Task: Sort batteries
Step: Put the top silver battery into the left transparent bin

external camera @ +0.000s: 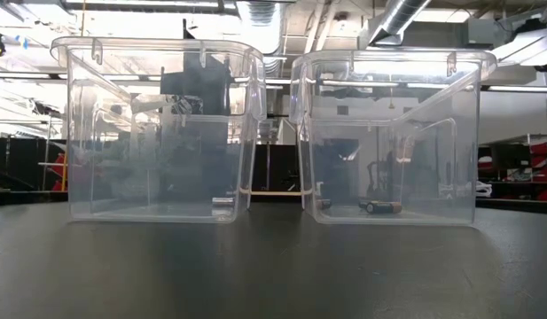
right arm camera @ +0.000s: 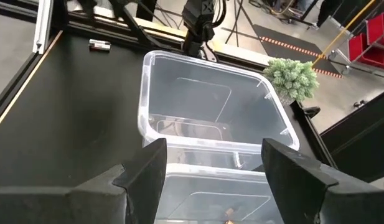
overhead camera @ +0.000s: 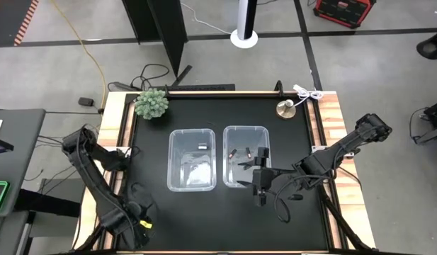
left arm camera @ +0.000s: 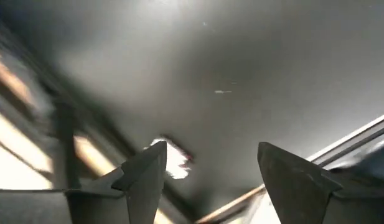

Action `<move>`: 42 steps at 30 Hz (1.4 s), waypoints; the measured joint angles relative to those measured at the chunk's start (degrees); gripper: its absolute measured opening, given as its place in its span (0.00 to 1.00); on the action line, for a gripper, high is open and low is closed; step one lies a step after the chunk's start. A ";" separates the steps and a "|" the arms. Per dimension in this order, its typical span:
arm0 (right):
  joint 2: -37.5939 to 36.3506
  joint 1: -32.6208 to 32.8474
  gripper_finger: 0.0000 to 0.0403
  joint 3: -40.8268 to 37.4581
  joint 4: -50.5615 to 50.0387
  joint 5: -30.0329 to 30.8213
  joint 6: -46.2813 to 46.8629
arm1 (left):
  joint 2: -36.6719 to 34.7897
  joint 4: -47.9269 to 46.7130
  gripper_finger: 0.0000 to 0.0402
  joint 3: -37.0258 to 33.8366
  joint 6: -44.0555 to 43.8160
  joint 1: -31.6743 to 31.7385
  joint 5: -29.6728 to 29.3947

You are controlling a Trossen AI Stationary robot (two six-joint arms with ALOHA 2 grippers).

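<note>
1. Batteries are split between two clear plastic bins standing side by side on the black table (overhead camera: 154,205). The left bin (overhead camera: 192,159) holds one small cell (overhead camera: 202,146); the right bin (overhead camera: 245,157) holds a few dark cells (overhead camera: 241,152) near its far end. One more battery (right arm camera: 99,44) lies loose on the table, close to the left arm's side.
2. The right gripper (overhead camera: 259,185) hangs over the near end of the right bin, fingers spread wide with nothing between them.
3. The left gripper (overhead camera: 137,223) sits low at the near left corner of the table, also parted and empty. Its own view is blurred, so what lies under it is hard to make out.
4. The step in hand looks like fetching the next cell, probably the loose one.
5. To do it well, the arm nearer that cell should take it, coming down over its middle with the fingers across its short width so it cannot roll away.
6. Closing should be gentle, and the lift should clear the bin rim before release.
</note>
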 joint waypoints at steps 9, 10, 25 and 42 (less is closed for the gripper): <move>0.00 -2.30 0.68 0.00 2.02 0.00 -2.51 | 0.00 15.11 0.61 -9.51 -14.87 -2.38 6.21; 0.00 -2.41 0.68 0.00 1.94 0.00 -2.34 | 0.00 15.89 0.61 -10.20 -15.84 -2.58 7.22; 0.26 -4.04 0.68 -0.02 5.88 -0.02 -6.16 | 0.00 19.03 0.61 -13.67 -16.61 -4.76 10.12; 0.26 -4.79 0.68 -0.02 6.32 -0.05 -4.93 | 5.92 23.62 0.61 -13.17 7.85 -6.84 16.02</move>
